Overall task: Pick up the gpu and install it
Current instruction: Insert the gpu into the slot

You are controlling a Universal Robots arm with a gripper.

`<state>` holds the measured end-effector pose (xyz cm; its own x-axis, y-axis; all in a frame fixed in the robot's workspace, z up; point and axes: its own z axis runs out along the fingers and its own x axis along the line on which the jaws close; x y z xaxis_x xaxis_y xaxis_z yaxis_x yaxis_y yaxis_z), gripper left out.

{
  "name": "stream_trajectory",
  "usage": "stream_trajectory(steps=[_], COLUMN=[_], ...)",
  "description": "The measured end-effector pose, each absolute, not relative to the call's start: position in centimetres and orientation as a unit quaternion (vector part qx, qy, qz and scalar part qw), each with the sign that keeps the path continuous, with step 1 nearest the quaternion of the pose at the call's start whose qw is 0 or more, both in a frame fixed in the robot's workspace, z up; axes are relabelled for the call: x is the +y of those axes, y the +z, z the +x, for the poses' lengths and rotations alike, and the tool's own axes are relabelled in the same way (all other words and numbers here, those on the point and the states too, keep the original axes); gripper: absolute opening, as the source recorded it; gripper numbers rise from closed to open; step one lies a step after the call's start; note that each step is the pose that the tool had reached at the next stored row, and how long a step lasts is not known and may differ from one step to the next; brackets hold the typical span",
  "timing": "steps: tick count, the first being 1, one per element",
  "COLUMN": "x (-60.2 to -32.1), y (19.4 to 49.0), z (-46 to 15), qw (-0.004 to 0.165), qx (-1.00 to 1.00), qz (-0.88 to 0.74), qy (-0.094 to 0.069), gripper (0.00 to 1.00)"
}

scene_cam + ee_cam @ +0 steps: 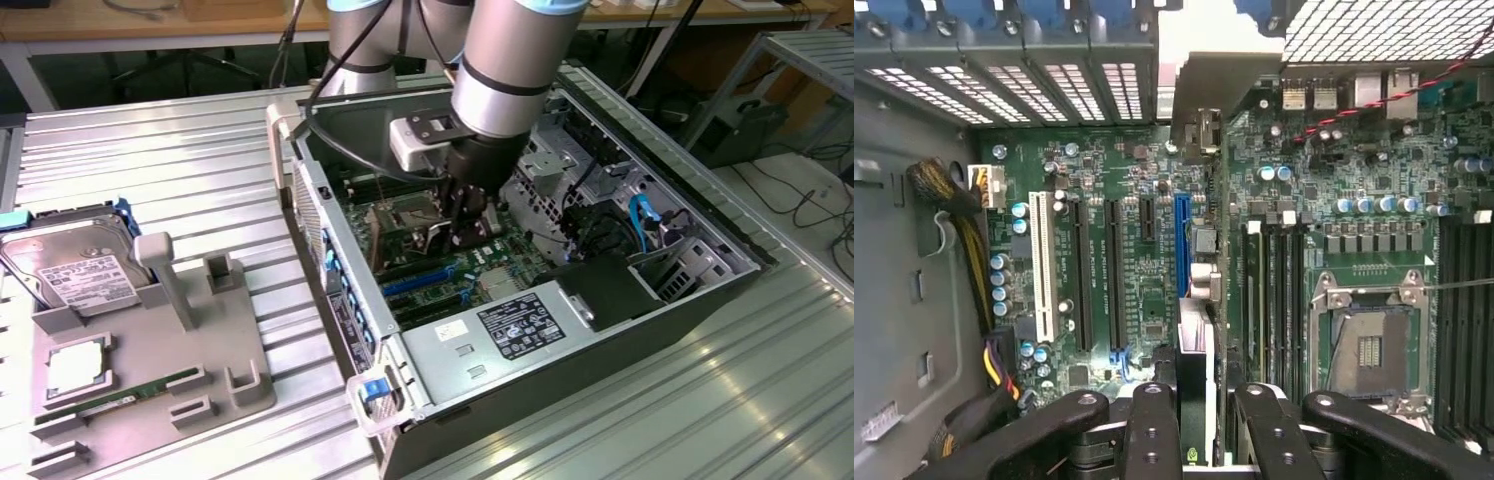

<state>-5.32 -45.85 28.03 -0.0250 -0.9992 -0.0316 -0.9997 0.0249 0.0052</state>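
Observation:
My gripper [470, 205] reaches down into the open computer case [334, 270] and is shut on the gpu [471, 232], a thin dark card held upright over the motherboard [447, 275]. In the wrist view the gpu [1199, 345] appears edge-on between my black fingers [1154, 425], and its silver bracket [1204, 95] points toward the case's rear slot openings. The card hangs right beside the blue expansion slot [1182, 245], parallel to it and seemingly still a little above the board.
Black slots and a white slot [1040, 265] lie beside the blue one. Close by are the empty CPU socket [1369, 345], yellow-black cables [964, 220] and the power supply [521, 325]. Outside, a grey fixture [200, 370] holds a hard drive [74, 265] and a RAM stick [134, 392].

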Motion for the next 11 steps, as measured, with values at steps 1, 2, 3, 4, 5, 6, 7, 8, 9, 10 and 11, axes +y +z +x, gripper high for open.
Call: stream_trajectory(steps=[1,2,3,4,5,6,7,8,9,10,11], x=[-45.99,-46.02,-46.02,-46.02,-46.02,-46.02,-46.02,-46.01,-46.01,-46.01,-46.02], y=[27.94,27.84,27.76,27.67,27.60,27.57,27.56,27.55,27.54,27.52,27.52], z=[-5.36,-5.43,-5.56,-5.68,-5.73,-5.78,-5.82,-5.82,-5.82,-5.82,-5.87], qw=[0.010,0.011,0.012,0.013,0.014,0.014,0.016,0.017,0.017,0.018,0.019], qx=[0.716,0.716,0.716,0.716,0.716,0.715,0.715,0.714,0.714,0.714,0.714], qz=[-0.698,-0.698,-0.698,-0.698,-0.698,-0.698,-0.699,-0.699,-0.700,-0.700,-0.700], qy=[0.014,0.015,0.015,0.015,0.015,0.015,0.014,0.013,0.013,0.012,0.012], gripper=[0.27,0.27,0.27,0.27,0.27,0.27,0.27,0.27,0.27,0.27,0.27])
